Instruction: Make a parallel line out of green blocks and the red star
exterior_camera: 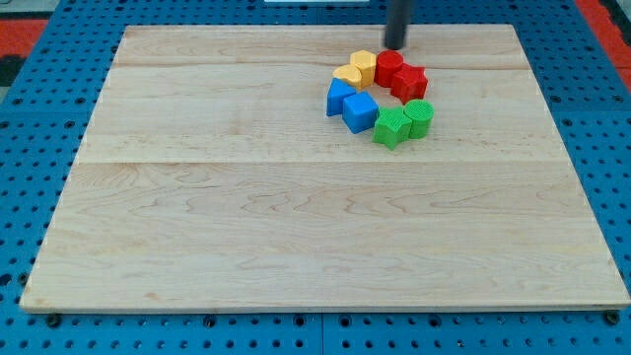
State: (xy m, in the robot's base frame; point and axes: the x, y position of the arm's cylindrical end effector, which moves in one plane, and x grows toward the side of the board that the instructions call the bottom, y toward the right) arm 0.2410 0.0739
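Several blocks form a ring in the upper middle of the wooden board (296,217). A red star (409,82) sits at the ring's right, touching a red block (388,67) above-left of it. Below the star lie a green round block (419,118) and a green block (391,127), side by side. My tip (395,46) is just above the red block, at the view's top, apart from the green blocks.
A yellow block (364,65) and a second yellow block (347,75) lie at the ring's upper left. A blue block (340,96) and a blue cube (360,111) lie at its lower left. Blue pegboard (39,148) surrounds the board.
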